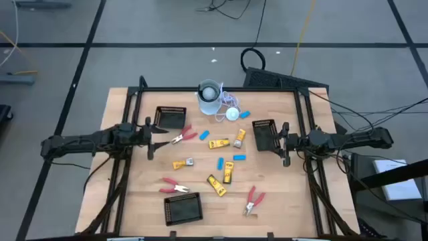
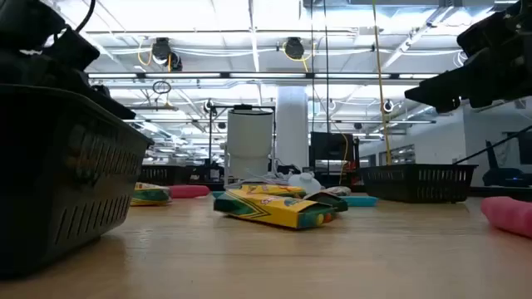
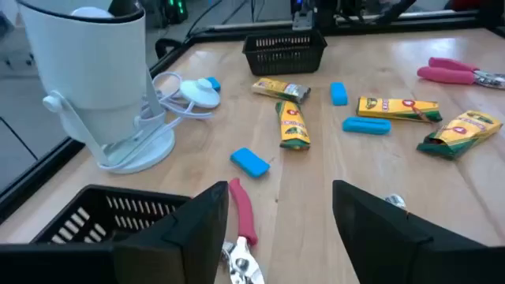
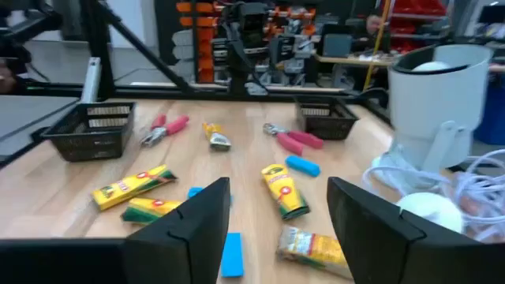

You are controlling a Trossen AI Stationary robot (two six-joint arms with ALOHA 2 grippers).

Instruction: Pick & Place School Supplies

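The school supplies lie loose on the wooden table: red-handled pliers (image 1: 182, 136) (image 1: 175, 186) (image 1: 253, 199), yellow crayon boxes (image 1: 219, 143) (image 1: 227, 174) (image 1: 182, 163) and small blue sticks (image 1: 221, 163) (image 1: 239, 157). My left gripper (image 1: 150, 138) hovers open at the table's left, just left of one pair of red pliers (image 3: 243, 211), which lies on the table in front of its fingers. My right gripper (image 1: 286, 144) hovers open at the right, beside the right-hand black tray (image 1: 264, 134); nothing is between its fingers (image 4: 276, 217).
Three black mesh trays stand on the table: far left (image 1: 170, 118), right, and near middle (image 1: 182, 208). A white cup (image 1: 209, 98) and a white corded disc (image 1: 232, 114) stand at the far middle. A black frame (image 1: 127, 107) borders the table.
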